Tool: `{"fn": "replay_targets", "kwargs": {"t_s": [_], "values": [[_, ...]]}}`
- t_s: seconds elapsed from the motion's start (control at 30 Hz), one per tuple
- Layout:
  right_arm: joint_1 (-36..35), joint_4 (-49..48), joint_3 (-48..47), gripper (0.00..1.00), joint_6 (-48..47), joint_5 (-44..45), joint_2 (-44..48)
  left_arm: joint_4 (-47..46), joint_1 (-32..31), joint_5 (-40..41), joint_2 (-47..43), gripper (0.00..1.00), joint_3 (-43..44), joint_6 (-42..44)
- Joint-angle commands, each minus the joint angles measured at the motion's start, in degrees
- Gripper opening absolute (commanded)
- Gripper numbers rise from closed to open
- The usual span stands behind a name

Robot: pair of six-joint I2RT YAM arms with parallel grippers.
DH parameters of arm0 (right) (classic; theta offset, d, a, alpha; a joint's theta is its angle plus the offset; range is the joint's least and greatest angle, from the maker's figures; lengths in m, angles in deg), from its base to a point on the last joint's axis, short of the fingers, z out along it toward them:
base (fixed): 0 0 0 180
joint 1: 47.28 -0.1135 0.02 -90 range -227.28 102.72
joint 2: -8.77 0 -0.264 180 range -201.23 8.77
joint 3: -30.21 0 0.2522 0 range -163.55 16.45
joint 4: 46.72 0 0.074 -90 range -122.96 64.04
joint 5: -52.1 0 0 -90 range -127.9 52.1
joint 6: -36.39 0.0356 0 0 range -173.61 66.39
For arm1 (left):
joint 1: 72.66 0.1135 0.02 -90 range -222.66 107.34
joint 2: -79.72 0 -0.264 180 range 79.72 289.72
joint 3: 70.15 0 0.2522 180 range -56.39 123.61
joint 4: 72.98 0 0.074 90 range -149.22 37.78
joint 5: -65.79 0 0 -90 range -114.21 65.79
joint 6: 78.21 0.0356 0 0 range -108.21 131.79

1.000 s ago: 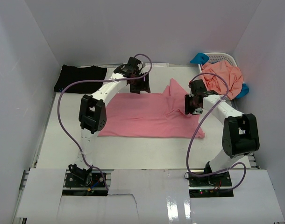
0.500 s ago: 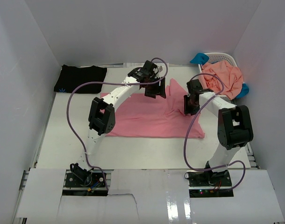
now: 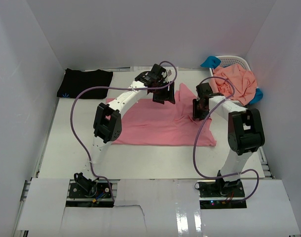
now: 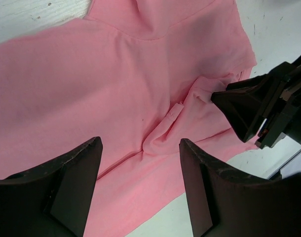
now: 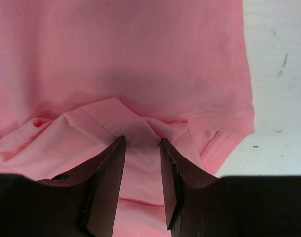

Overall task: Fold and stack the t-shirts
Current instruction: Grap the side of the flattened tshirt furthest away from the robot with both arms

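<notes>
The rose-pink t-shirt [image 3: 150, 123] lies spread on the table, rumpled at its right side. My left gripper [image 3: 163, 95] hovers open over its upper middle; in the left wrist view [image 4: 139, 143] its jaws stand wide over a crease in the shirt [image 4: 91, 74]. My right gripper [image 3: 199, 112] is at the shirt's right side, jaws narrowed on a raised fold of pink cloth [image 5: 140, 49] in the right wrist view [image 5: 143, 140]. The black t-shirt [image 3: 84, 81] lies folded at the back left. The salmon-orange t-shirt [image 3: 237, 81] and the bright blue one [image 3: 209, 62] are heaped in the basket.
The white lattice basket [image 3: 239, 60] stands at the back right corner. White walls close in the table on the left, back and right. The right gripper [image 4: 249, 108] shows in the left wrist view, close to the left one.
My left gripper has swung right, from the shirt's upper left to its upper middle. My right gripper has moved slightly down onto the shirt's right side.
</notes>
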Motion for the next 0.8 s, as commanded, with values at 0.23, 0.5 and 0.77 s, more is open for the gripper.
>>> {"fn": "replay_targets", "kwargs": {"t_s": [0.23, 0.5, 0.77], "values": [[0.8, -2.9, -0.6, 0.2, -0.1, -4.8, -4.1, -0.3, -0.4, -0.4, -0.9, 0.75, 0.1, 0.2], [0.8, 0.2, -4.0, 0.17, -1.4, -1.1, -1.6, -0.3, -0.4, -0.7, -0.5, 0.75, 0.1, 0.1], [0.8, 3.8, -9.9, 0.08, -2.4, 0.1, -2.9, -0.1, -0.4, -0.7, -0.3, 0.75, 0.1, 0.2]]}}
